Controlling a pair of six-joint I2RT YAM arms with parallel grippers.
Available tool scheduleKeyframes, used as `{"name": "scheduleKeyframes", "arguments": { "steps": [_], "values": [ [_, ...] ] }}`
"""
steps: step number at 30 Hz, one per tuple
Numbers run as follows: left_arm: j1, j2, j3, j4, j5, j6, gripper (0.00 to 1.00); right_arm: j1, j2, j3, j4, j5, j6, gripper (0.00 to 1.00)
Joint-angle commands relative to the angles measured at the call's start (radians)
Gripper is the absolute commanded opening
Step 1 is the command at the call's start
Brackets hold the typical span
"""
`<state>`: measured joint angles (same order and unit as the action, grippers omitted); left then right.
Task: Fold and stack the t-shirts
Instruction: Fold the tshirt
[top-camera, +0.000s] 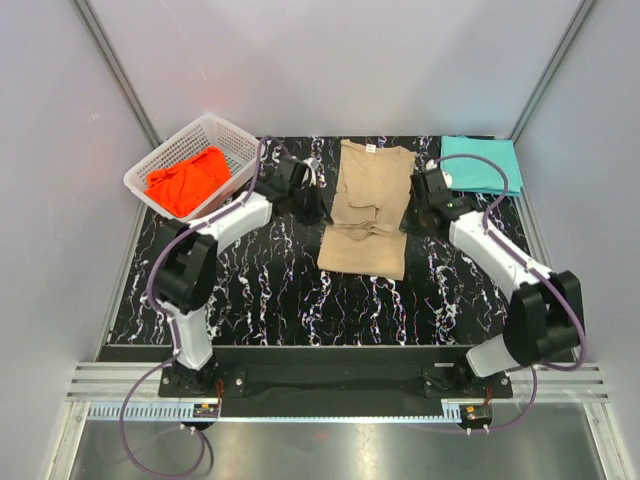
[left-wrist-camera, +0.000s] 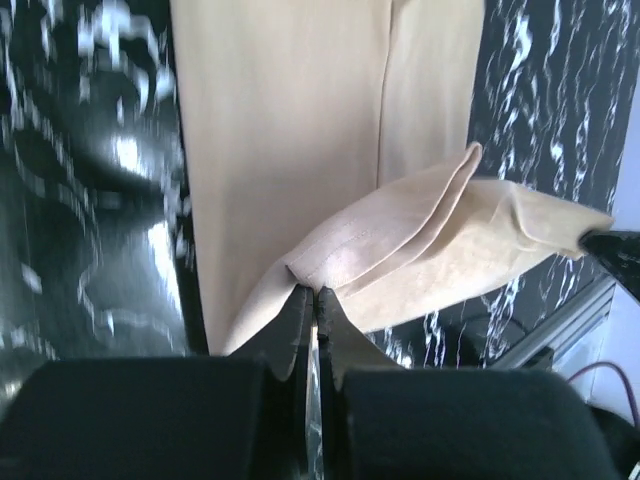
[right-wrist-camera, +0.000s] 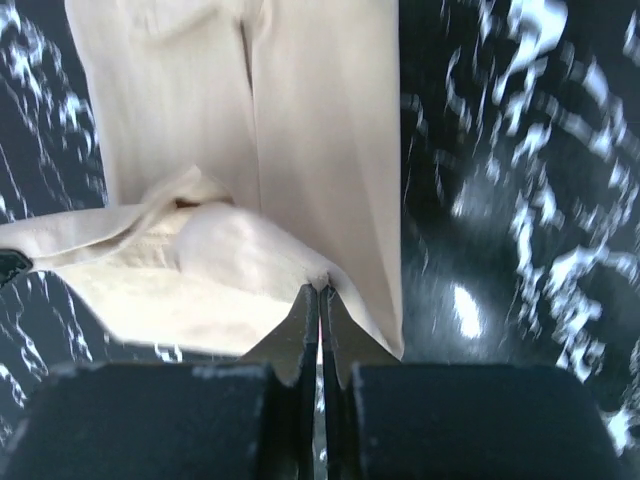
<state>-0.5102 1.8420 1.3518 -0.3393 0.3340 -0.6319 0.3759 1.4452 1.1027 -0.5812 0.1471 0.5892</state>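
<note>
Tan t-shirt (top-camera: 367, 210), centre of the top view: a long narrow strip, sleeves turned inward, its middle puckered into a raised fold. Left gripper (top-camera: 308, 203) and right gripper (top-camera: 414, 212) each pinch one side edge (jaws clamped on cloth). Teal t-shirt (top-camera: 482, 165) lies folded, upper right; orange-red t-shirt (top-camera: 188, 180) sits crumpled in the basket (top-camera: 236, 136), upper left.

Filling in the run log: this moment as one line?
left pincer: shut on tan t-shirt | right pincer: shut on tan t-shirt | orange t-shirt: in basket
</note>
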Motion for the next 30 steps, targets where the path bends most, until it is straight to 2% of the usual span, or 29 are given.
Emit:
{"name": "scheduleKeyframes", "arguments": {
  "steps": [1,6,12,21,30],
  "values": [
    [0.028,0.107,0.154,0.04,0.063,0.041,0.0,-0.071,0.082,0.104,0.055,-0.041,-0.146,0.0],
    [0.07,0.253,0.343,0.069,0.197,0.008,0.0,-0.141,0.219,0.215,0.081,-0.118,-0.193,0.0],
    [0.096,0.393,0.489,0.078,0.22,-0.014,0.0,-0.193,0.328,0.282,0.127,-0.185,-0.232,0.0],
    [0.117,0.494,0.593,0.088,0.192,-0.032,0.0,-0.224,0.411,0.304,0.196,-0.259,-0.29,0.0],
    [0.128,0.536,0.624,0.092,0.165,-0.06,0.02,-0.249,0.463,0.339,0.231,-0.296,-0.31,0.01]
  ]
}}
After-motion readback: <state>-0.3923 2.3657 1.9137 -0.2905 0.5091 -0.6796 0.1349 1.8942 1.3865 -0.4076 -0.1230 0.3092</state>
